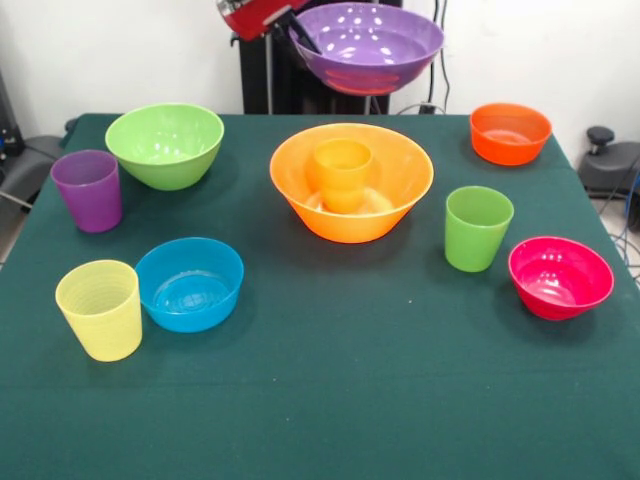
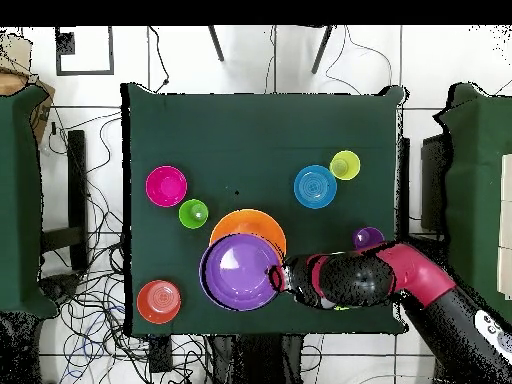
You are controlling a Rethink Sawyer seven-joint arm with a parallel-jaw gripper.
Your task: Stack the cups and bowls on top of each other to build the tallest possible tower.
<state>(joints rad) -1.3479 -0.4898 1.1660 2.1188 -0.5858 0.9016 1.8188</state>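
1. While it hangs high over the far part of the worktop, the tool is clamped on the rim of the wide glossy purple plastic bowl, one dark finger showing inside the bowl's wall.
2. That purple bowl is held in the air, upright with a slight tilt, touching nothing below it; from overhead it covers part of the large bowl beneath.
3. Below and a little nearer sits the large orange-yellow plastic bowl, with the small tapered orange plastic cup standing upright inside it.
4. Beside that bowl stands the green plastic cup, with the pink-red plastic bowl just nearer the front and the orange-red plastic bowl well apart near the worktop's far corner.
5. On the other side lie the light green plastic bowl and, close by, the purple plastic cup.
6. Nearer the front edge, the blue plastic bowl sits touching or nearly touching the pale yellow plastic cup.
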